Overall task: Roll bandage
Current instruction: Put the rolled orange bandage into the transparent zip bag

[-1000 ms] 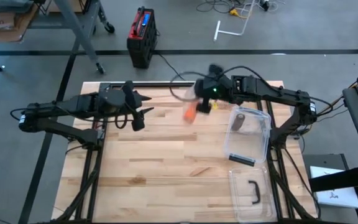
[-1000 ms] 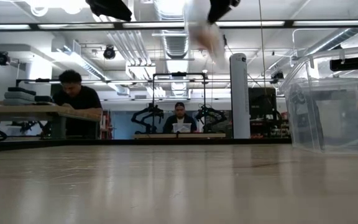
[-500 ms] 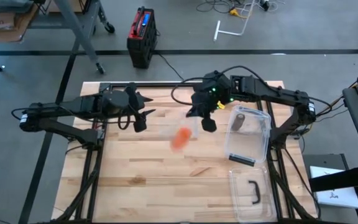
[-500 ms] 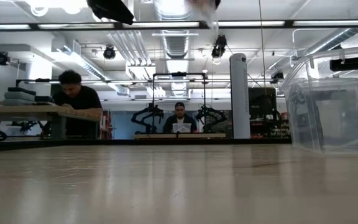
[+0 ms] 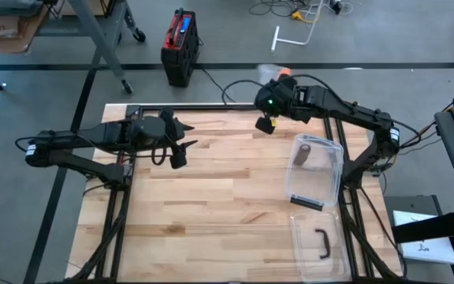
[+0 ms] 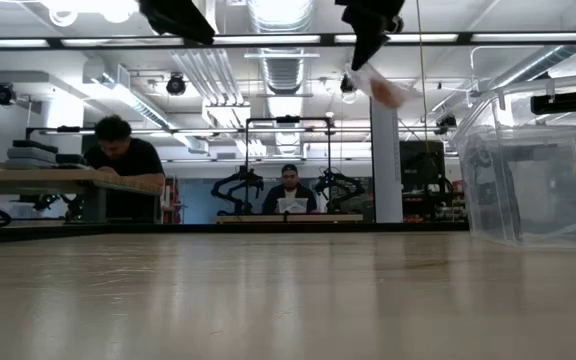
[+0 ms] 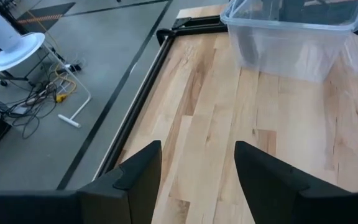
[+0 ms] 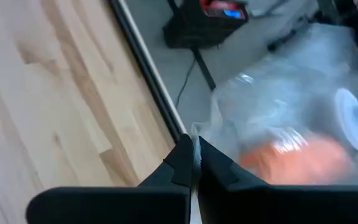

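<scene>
The right end effector (image 5: pixel 266 118) sits in the upper middle of the high view, near the far edge of the counter (image 5: pixel 211 197). Its fingers (image 8: pixel 185 163) are pressed together on the thin edge of a clear plastic bag (image 8: pixel 278 106). Inside that bag is the orange bandage (image 8: pixel 297 155), blurred in the right wrist view. In the low view the bag hangs from this end effector near the top of the frame, right of centre, well above the counter, with the orange patch showing inside.

The left end effector (image 5: pixel 181 143) hovers at centre left of the high view, above the counter. Its two fingers (image 7: pixel 135 177) stand apart with nothing between them.

A clear plastic bin (image 5: pixel 315 170) stands at the right of the counter, and its lid (image 5: pixel 319 244) lies below it in the frame.
</scene>
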`<action>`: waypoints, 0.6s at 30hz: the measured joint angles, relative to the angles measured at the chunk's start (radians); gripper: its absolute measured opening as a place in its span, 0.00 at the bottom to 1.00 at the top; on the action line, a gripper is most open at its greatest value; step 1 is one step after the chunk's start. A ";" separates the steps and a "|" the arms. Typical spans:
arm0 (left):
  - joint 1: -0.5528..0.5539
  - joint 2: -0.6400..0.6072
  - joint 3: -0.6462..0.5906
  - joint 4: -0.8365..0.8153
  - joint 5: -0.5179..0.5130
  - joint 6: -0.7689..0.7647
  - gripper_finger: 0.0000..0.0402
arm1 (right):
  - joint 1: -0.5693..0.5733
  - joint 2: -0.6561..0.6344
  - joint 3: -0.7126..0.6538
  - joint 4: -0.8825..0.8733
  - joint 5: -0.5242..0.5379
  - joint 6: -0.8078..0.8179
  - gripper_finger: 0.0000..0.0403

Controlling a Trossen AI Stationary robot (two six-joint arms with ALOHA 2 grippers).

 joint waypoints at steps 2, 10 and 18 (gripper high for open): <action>0.000 0.000 -0.001 0.010 0.000 0.000 0.49 | -0.014 0.000 0.000 0.002 -0.033 0.028 0.00; 0.001 -0.001 -0.055 0.201 0.074 0.077 0.47 | 0.026 0.000 0.000 0.174 -0.750 -0.063 0.00; 0.023 -0.003 -0.257 0.660 0.248 0.132 0.52 | 0.064 -0.001 0.000 0.190 -0.691 -0.074 0.00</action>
